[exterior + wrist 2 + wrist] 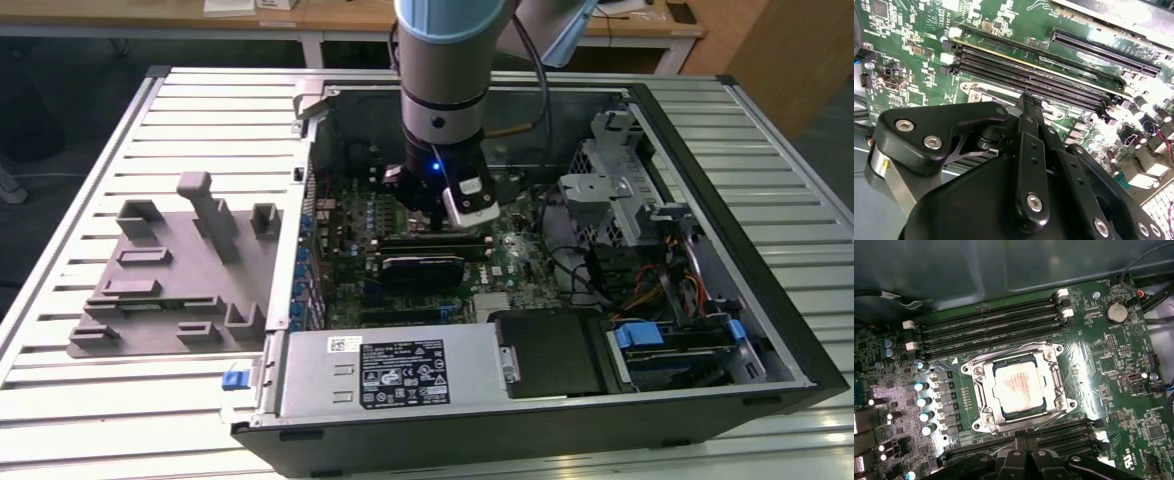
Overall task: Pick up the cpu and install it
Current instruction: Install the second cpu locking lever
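Observation:
In the first wrist view the cpu [1019,387], a flat square chip with a shiny silver top, lies inside the metal socket frame [985,418] on the green motherboard [1114,355]. The socket frame surrounds it on all sides. My gripper [1023,441] hovers just off one side of the socket, above the board, apart from the chip. Its black fingers [1026,130] meet at the tips with nothing between them. In the exterior view the gripper [441,210] hangs inside the open computer case [694,150], over the middle of the board.
Memory slots [989,327] run along both sides of the socket. A grey fixture tray [174,270] lies on the table at the exterior view's left. A power supply [387,370], drive cage [607,190] and cables [667,290] crowd the case.

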Tool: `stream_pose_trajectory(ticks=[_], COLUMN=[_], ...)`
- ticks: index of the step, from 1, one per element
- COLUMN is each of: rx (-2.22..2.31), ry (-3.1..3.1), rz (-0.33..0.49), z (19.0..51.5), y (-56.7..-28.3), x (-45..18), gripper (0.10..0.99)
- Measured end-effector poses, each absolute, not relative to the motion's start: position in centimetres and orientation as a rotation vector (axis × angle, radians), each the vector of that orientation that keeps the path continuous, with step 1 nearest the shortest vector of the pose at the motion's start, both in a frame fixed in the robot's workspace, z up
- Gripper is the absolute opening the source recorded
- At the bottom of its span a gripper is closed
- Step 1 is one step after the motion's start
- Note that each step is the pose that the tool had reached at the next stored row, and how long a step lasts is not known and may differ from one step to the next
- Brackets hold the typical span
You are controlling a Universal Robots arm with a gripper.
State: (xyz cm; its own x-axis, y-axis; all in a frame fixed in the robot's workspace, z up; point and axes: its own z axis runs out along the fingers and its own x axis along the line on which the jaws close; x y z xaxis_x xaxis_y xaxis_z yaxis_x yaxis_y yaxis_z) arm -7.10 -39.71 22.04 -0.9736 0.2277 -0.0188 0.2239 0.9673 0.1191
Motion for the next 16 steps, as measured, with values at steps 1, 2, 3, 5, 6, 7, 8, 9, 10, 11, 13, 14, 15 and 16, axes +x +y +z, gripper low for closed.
stream_pose_trajectory(ticks=[1, 2, 3, 5, 6, 7, 8, 9, 10, 11, 13, 14, 15, 16], rx=[0.353, 0.353, 0.352, 0.35, 0.349, 0.349, 0.349, 0.349, 0.349, 0.349, 0.349, 0.348, 0.347, 0.343], ry=[3.084, 3.084, 3.085, 3.085, 3.085, 3.085, 3.085, 3.085, 3.085, 3.085, 3.085, 3.085, 3.085, 3.086], rz=[0.189, 0.195, 0.198, 0.198, 0.198, 0.198, 0.198, 0.199, 0.2, 0.202, 0.205, 0.207, 0.21, 0.213], z=[21.98, 21.93, 21.9, 21.9, 21.9, 21.9, 21.9, 21.88, 21.85, 21.81, 21.72, 21.67, 21.61, 21.55], y=[-39.77, -39.82, -39.86, -39.86, -39.86, -39.86, -39.86, -39.87, -39.89, -39.93, -40.08, -40.17, -40.26, -40.34], x=[-7.14, -7.19, -7.25, -7.28, -7.28, -7.28, -7.29, -7.34, -7.44, -7.57, -7.81, -7.9, -7.96, -8.01], gripper=[0.106, 0.106, 0.106, 0.106, 0.106, 0.106, 0.106, 0.106, 0.106, 0.106, 0.106, 0.106, 0.106, 0.106])
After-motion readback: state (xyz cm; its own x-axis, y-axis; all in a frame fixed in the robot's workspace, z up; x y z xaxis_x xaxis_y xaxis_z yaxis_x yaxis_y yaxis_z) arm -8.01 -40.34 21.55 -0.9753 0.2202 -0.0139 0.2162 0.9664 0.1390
